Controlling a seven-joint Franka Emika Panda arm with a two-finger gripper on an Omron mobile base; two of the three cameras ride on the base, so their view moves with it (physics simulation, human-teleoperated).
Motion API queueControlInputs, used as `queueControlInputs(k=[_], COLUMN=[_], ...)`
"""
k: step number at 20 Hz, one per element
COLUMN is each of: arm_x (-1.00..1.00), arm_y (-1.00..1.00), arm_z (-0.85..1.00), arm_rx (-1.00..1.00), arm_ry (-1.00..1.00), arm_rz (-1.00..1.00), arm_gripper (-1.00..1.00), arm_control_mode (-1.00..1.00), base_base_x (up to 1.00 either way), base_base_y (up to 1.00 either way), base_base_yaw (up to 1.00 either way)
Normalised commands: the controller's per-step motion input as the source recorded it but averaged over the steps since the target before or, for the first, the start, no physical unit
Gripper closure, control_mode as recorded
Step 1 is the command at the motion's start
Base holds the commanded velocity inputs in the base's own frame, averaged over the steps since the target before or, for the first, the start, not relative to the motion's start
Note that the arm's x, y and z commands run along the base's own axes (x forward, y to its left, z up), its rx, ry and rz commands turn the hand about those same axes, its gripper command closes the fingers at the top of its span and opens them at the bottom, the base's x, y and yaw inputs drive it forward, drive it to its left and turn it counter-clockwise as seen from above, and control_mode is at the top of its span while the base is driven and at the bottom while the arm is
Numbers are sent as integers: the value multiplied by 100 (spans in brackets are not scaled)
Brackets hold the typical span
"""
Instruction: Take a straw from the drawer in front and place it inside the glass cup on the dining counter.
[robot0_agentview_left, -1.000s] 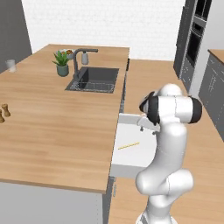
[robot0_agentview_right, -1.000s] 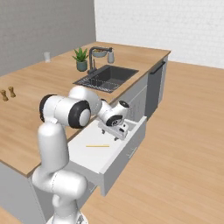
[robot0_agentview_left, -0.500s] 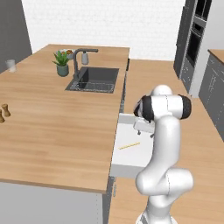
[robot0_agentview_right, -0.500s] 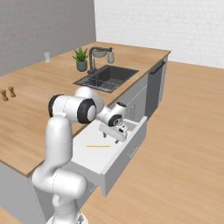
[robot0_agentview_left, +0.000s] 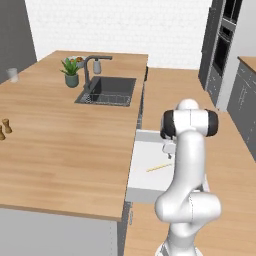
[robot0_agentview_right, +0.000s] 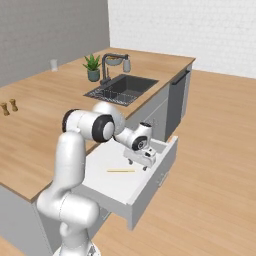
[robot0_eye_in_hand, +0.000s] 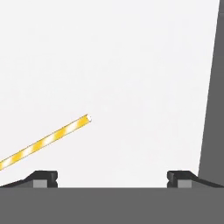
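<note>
The drawer (robot0_agentview_right: 150, 192) stands pulled out from the dining counter (robot0_agentview_left: 60, 145), its white inside (robot0_agentview_left: 145, 155) showing. On its floor lies the thin yellow straw (robot0_agentview_right: 120, 170) (robot0_agentview_left: 159, 167), flat and loose. My gripper (robot0_agentview_right: 138, 163) hangs low inside the drawer, open, just beside the straw's end and with nothing between its fingers. In the hand view the straw (robot0_eye_in_hand: 48, 141) runs in from the lower left and ends left of the midline of my gripper (robot0_eye_in_hand: 112, 178); the drawer's wall (robot0_eye_in_hand: 212, 100) is at the right. The glass cup (robot0_agentview_left: 12, 75) (robot0_agentview_right: 53, 64) stands at the counter's far left edge.
A dark sink (robot0_agentview_left: 107, 91) with faucet, a potted plant (robot0_agentview_left: 71, 72) and a soap bottle (robot0_agentview_left: 96, 65) sit at the counter's far end. Two small wooden shakers (robot0_agentview_left: 4, 127) stand at its left edge. Dark tall cabinets with an oven (robot0_agentview_left: 220, 45) line the right.
The arm has folded and lowered the open hand deeper into the drawer, closer to the straw. The straw has moved outward with the drawer.
</note>
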Motion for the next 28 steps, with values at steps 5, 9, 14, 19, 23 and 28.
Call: queueControlInputs(k=[5,9,14,19,23,28], arm_x=[-59,-43,-38,6,29,24], arm_y=[-100,-100,4,75,31,-2], arm_z=[7,6,50,39,0,0], arm_rx=[-12,-11,-5,0,0,0], arm_ry=[-8,-7,-9,-2,1,5], arm_rz=[-12,-14,-17,-25,-31,-30], arm_gripper=[-100,-100,-100,-100,-100,-100], arm_control_mode=[-100,-100,-100,-100,-100,-100], base_base_x=[0,0,0,0,0,0], base_base_y=[0,0,0,0,0,0], base_base_yaw=[0,0,0,0,0,0])
